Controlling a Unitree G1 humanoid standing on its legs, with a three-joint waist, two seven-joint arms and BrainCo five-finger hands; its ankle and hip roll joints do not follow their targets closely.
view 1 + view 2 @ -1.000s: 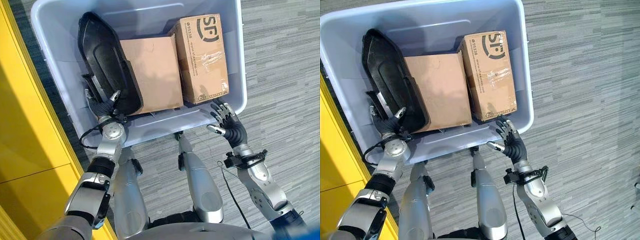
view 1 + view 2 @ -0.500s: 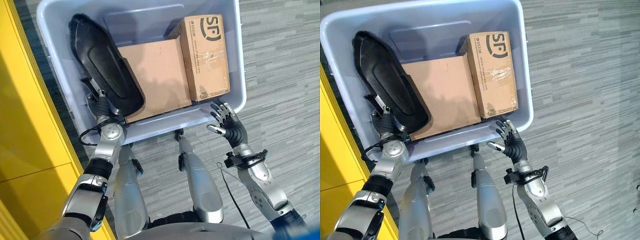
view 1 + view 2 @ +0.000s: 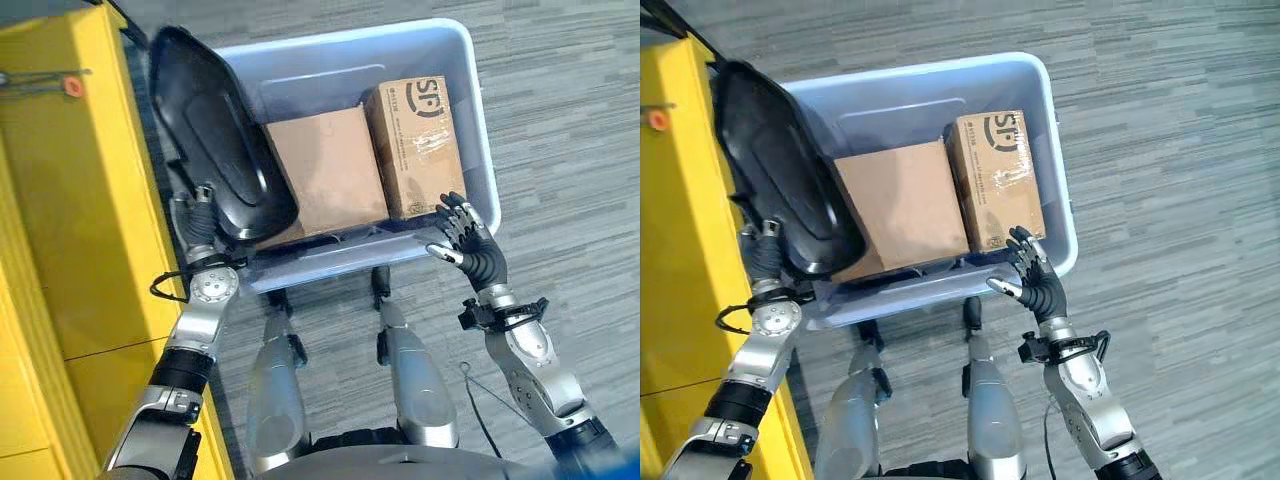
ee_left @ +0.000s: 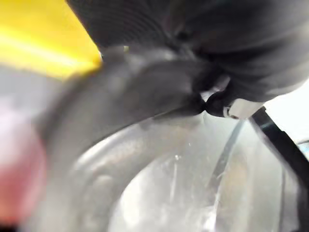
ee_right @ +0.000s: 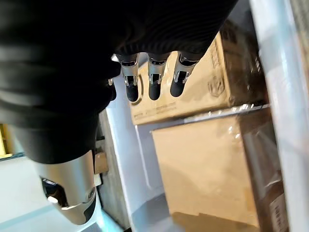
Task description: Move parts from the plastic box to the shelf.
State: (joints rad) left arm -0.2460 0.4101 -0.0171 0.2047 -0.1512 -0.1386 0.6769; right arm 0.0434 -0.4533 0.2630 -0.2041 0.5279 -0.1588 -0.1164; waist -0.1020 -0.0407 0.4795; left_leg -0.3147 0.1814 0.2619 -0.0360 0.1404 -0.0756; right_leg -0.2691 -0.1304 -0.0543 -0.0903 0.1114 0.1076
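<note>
A grey striped carpet floor [image 3: 560,120] is seen below, with a yellow metal shelf [image 3: 60,200] along the left side. A pale blue plastic box [image 3: 470,110] stands beside the shelf. The left hand [image 3: 197,215] is raised at the box's left rim, fingers closed on the lower edge of a long black moulded plastic part [image 3: 210,150], which is held tilted over that rim, close to the shelf. The right hand [image 3: 1035,275] is held at the box's near right corner, fingers spread and relaxed. A plain brown cardboard box [image 3: 325,175] and a printed brown cardboard box [image 3: 420,145] are lying inside, side by side. Open floor is left to the right.
</note>
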